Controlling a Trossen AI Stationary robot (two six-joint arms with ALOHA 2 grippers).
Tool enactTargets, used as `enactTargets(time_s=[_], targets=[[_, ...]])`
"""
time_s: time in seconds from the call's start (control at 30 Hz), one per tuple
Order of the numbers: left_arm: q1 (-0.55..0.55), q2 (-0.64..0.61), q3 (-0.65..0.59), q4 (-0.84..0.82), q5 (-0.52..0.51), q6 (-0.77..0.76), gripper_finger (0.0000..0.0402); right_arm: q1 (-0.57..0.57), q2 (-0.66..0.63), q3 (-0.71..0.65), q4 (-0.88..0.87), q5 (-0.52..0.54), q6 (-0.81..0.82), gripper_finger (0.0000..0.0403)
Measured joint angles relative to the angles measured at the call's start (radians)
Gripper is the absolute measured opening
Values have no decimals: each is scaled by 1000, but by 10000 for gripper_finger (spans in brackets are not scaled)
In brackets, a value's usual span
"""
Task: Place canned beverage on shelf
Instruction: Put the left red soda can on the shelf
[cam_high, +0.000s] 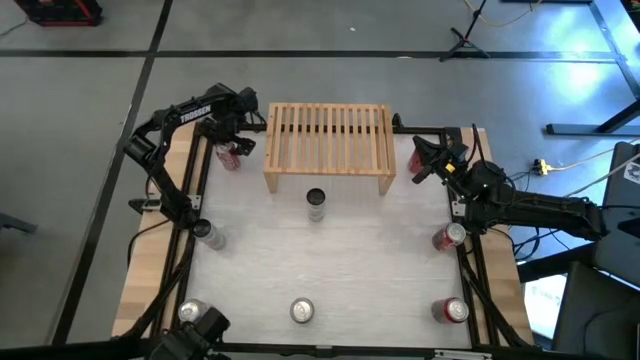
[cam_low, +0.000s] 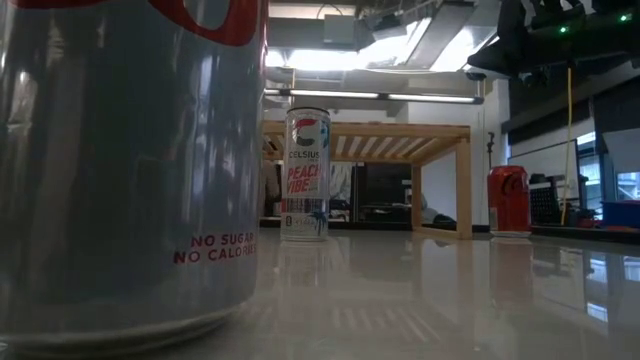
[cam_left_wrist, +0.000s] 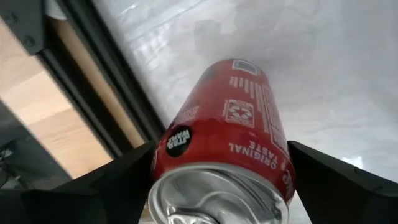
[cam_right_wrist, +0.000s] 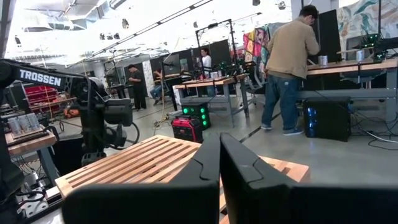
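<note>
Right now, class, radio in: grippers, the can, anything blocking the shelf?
Left gripper clamped on red can, left of shelf. Right gripper shut, empty, right of shelf. Shelf top bare. Slim can stands before it.

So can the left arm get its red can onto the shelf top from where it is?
Probably yes: the left gripper holds the red can right beside the shelf, whose slatted top looks bare.

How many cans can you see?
8: red cola can held left of the light-wood shelf, tall white can before it, three red cans right, three silver-topped cans left and front.
</note>
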Motion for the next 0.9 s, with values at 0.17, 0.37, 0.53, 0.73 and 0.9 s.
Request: enactTargets(time_s=[0.17,0.37,0.53,0.73,0.9], targets=[[14,0,0,1,18,10,315,0,0,0,0,0,-1,0],[10,-1,4,-26,11,44,271,0,0,0,0,0,-1,0],[-10,2,59,-96,-4,57,271,0,0,0,-8,0,-1,0],[-22,-34,177,-195,-33,81,271,0,0,0,-15,0,13,0],[-27,-88,297,-230,-32,92,271,0,0,0,-39,0,44,0]])
